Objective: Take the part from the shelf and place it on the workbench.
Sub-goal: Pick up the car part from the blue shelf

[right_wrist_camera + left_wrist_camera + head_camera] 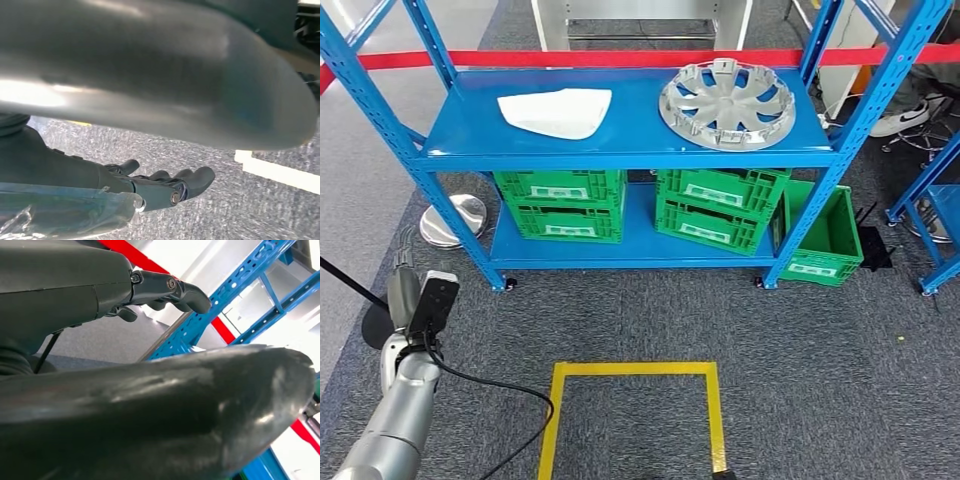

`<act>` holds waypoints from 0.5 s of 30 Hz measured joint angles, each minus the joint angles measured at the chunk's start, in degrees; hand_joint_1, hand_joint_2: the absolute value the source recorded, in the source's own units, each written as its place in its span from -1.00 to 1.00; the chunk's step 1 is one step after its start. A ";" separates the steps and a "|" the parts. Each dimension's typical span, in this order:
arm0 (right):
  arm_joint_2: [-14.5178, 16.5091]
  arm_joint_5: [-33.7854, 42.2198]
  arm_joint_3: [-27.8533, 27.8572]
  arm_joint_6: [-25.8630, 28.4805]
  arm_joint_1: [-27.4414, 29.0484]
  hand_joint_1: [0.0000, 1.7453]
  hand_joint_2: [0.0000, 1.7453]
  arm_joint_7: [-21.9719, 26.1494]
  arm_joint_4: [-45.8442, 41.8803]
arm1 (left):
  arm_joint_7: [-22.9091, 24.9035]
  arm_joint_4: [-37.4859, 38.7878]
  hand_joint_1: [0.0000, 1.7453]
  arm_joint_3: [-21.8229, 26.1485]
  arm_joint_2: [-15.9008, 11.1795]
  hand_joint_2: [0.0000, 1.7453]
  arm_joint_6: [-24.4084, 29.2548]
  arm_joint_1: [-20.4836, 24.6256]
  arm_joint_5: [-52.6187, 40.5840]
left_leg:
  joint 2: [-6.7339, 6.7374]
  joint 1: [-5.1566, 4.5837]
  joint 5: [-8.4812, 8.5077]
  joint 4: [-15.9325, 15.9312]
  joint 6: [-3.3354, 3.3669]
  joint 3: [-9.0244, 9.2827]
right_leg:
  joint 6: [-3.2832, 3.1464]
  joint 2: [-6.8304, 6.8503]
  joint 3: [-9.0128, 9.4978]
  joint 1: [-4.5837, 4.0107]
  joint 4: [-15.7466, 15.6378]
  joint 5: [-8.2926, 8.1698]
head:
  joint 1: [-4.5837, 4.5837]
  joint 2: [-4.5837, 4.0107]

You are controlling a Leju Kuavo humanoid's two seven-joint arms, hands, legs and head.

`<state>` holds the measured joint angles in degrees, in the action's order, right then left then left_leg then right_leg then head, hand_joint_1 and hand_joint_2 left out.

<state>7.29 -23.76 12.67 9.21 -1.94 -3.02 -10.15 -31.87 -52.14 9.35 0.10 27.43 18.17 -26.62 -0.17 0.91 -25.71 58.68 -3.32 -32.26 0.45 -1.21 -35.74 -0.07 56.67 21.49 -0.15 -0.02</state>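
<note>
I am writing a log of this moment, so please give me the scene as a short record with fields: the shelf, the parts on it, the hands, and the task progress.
shelf: blue rack, two levels
top level: silver wheel cover on the right, white part on the left
lower level: green crates
floor: yellow taped square on grey carpet
left hand: low, left of the rack, holds nothing
right hand: over the carpet, holds nothing
progress: no part taken yet

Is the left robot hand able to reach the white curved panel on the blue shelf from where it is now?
Probably not yet. The left robot hand is low, beside the shelf's left leg, apart from the white curved panel on the blue shelf. Nothing lies over the panel, so raising the arm should work.
</note>
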 joint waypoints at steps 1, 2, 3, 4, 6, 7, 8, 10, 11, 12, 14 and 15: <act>-0.02 -0.02 0.03 -0.02 -0.09 -1.00 -1.00 0.00 -0.01 | -0.04 0.01 -1.00 -0.01 0.02 -1.00 -0.15 0.01 0.01 | -0.10 0.06 0.53 -1.71 0.32 0.44 | 0.19 -0.07 -0.19 -0.13 0.29 0.17 | 0.02 0.00; -0.04 -0.03 0.07 -0.02 -0.15 -1.00 -1.00 -0.01 -0.01 | -0.10 0.01 -1.00 -0.02 0.05 -1.00 -0.29 0.03 0.02 | -0.22 0.06 0.27 -2.29 0.73 0.64 | 0.08 -0.12 -0.36 -0.31 0.51 0.22 | 0.06 0.01; -0.05 -0.05 0.13 -0.03 -0.19 -1.00 -1.00 -0.01 -0.02 | -0.19 0.01 -1.00 -0.02 0.08 -1.00 -0.40 0.06 0.03 | -0.33 0.06 0.11 -2.55 1.24 0.73 | -0.27 -0.15 -0.44 -0.39 0.53 0.18 | 0.18 0.01; -0.05 -0.09 0.22 -0.03 -0.24 -1.00 -1.00 -0.01 -0.02 | -0.28 0.00 -1.00 -0.03 0.11 -1.00 -0.49 0.07 0.04 | -0.41 0.05 0.17 -2.51 1.43 0.71 | -0.71 -0.14 -0.39 -0.46 0.47 0.10 | 0.32 0.01; -0.05 -0.18 0.39 -0.03 -0.28 -1.00 -1.00 -0.01 -0.02 | -0.39 -0.02 -1.00 -0.01 0.10 -1.00 -0.58 0.14 0.06 | -0.49 -0.06 0.17 -2.51 1.66 0.79 | -1.23 -0.11 -0.14 -0.46 0.26 -0.10 | 0.45 0.01; -0.05 -0.22 0.45 -0.05 -0.31 -1.00 -1.00 0.00 -0.02 | -0.42 -0.02 -1.00 0.01 0.08 -1.00 -0.62 0.16 0.07 | -0.50 -0.11 0.15 -2.51 1.80 0.84 | -1.26 -0.10 -0.02 -0.44 0.14 -0.16 | 0.45 0.01; -0.05 -0.24 0.48 -0.10 -0.35 -1.00 -1.00 0.01 -0.02 | -0.43 -0.03 -1.00 0.02 0.06 -1.00 -0.63 0.17 0.07 | -0.50 -0.16 0.11 -2.50 1.97 0.89 | -1.23 -0.08 0.08 -0.42 0.02 -0.20 | 0.46 0.01; -0.05 -0.24 0.51 -0.26 -0.41 -1.00 -1.00 0.15 -0.02 | -0.48 -0.14 -1.00 0.02 0.05 -1.00 -0.63 0.18 0.07 | -0.50 -0.25 0.05 -2.49 2.16 0.95 | -1.03 -0.06 0.21 -0.36 -0.12 -0.27 | 0.48 0.02; -0.05 -0.24 0.52 -0.33 -0.44 -1.00 -1.00 0.25 -0.02 | -0.50 -0.27 -1.00 0.02 0.05 -1.00 -0.63 0.18 0.07 | -0.50 -0.29 0.02 -2.48 2.21 0.95 | -0.79 -0.05 0.24 -0.31 -0.18 -0.29 | 0.47 0.02; -0.05 -0.24 0.54 -0.39 -0.47 -1.00 -1.00 0.35 -0.02 | -0.51 -0.44 -1.00 0.02 0.05 -1.00 -0.62 0.20 0.06 | -0.49 -0.34 -0.01 -2.47 2.25 0.96 | -0.33 -0.05 0.28 -0.24 -0.28 -0.29 | 0.46 0.02; -0.05 -0.24 0.56 -0.46 -0.50 -1.00 -1.00 0.52 -0.02 | -0.51 -0.80 -1.00 0.02 0.05 -1.00 -0.57 0.24 0.03 | -0.49 -0.40 -0.06 -2.45 2.33 0.96 | 0.88 -0.05 0.36 -0.08 -0.47 -0.24 | 0.45 0.02; -0.04 -0.24 0.56 -0.50 -0.52 -1.00 -1.00 0.63 -0.02 | -0.50 -0.98 -1.00 0.02 0.05 -1.00 -0.54 0.28 -0.01 | -0.49 -0.42 -0.07 -2.45 2.36 0.96 | 1.32 -0.05 0.39 -0.02 -0.53 -0.22 | 0.45 0.01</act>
<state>7.25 -24.00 13.23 8.71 -2.45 -2.39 -10.16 -32.37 -53.12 9.38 0.15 26.89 18.45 -26.63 -0.65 0.50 -25.79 56.23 -0.96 -31.31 1.77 -1.26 -35.35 -0.09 56.15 21.28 0.30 -0.01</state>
